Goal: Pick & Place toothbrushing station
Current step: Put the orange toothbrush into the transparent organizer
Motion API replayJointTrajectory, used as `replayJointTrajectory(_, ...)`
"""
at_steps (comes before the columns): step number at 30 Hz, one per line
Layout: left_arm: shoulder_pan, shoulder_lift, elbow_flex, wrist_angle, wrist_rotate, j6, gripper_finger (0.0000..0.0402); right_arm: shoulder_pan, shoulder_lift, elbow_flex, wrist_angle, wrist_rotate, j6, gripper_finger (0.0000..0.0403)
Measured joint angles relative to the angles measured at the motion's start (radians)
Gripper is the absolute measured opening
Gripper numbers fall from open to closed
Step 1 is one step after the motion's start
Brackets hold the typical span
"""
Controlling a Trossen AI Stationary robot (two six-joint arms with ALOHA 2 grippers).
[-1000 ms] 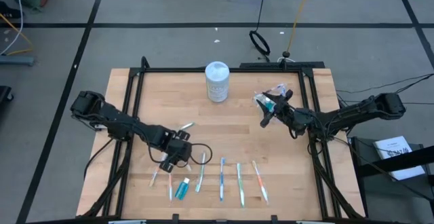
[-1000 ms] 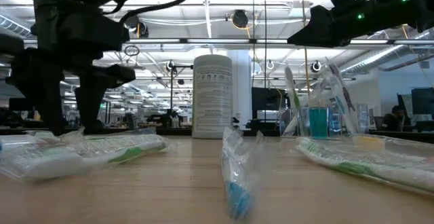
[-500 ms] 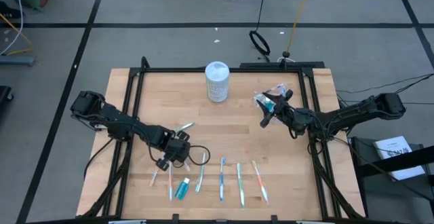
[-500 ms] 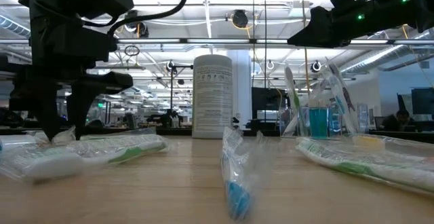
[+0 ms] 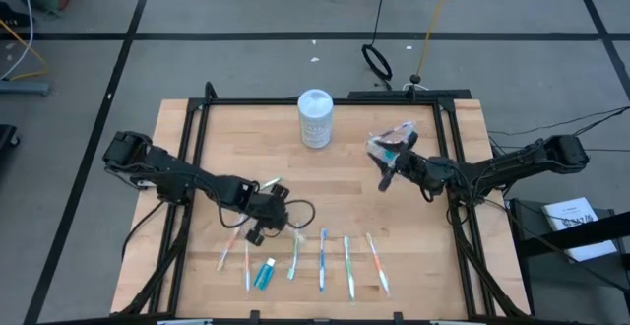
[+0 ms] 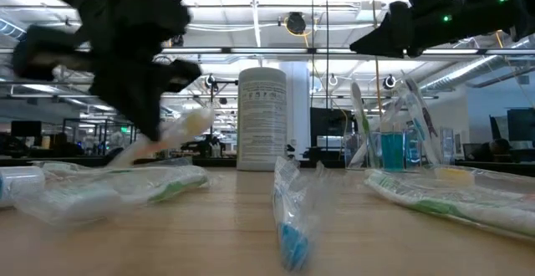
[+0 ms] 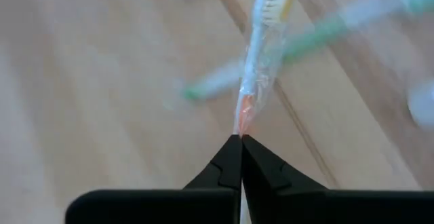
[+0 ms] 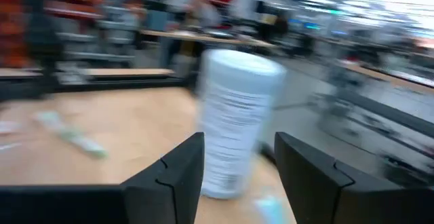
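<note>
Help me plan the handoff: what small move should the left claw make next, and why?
Probably carry it toward the clear cup. The left claw is shut on a wrapped orange toothbrush, lifted off the table, and the cup already holds brushes, with the open right claw just beside it.

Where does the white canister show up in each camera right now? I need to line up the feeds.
High view: white canister, far-centre of the table.
Low view: upright at centre, behind the wrapped toothbrushes.
Left wrist view: not in it.
Right wrist view: straight ahead, between the fingers.
Shared landmark: the canister itself.
</note>
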Motion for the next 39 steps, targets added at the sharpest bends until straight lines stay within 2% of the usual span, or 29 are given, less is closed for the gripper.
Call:
replayJointTrajectory(6,0.055,0.000,0.152,0.024,-0.152,0.047,0.0005,0.000,0.000,0.000,0.000,-0.314,-0.101,0.0162)
replayJointTrajectory(9,0.091,0.000,0.190,0.170,-0.233,0.078,0.0005,0.000,0.000,0.000,0.000,-0.391,-0.106,0.0159)
replayJointTrajectory(13,0.150,0.000,0.188,0.499,-0.242,0.098,0.0012,0.000,0.000,0.000,-0.002,-0.404,-0.104,0.0161)
replayJointTrajectory(18,0.211,0.000,0.187,0.667,-0.133,0.055,0.0004,0.000,0.033,0.000,0.015,-0.431,-0.131,0.0162)
replayJointTrajectory(22,0.241,0.001,0.186,0.673,-0.065,0.014,0.0012,0.000,0.083,0.000,0.168,-0.427,-0.183,0.0162)
replayJointTrajectory(34,0.254,0.008,0.185,0.688,-0.066,-0.014,0.0004,-0.007,0.323,0.001,0.660,-0.478,-0.187,0.0162)
replayJointTrajectory(39,0.261,0.008,0.185,0.684,-0.083,-0.017,0.0010,-0.024,0.384,0.032,0.734,-0.505,-0.136,0.0162)
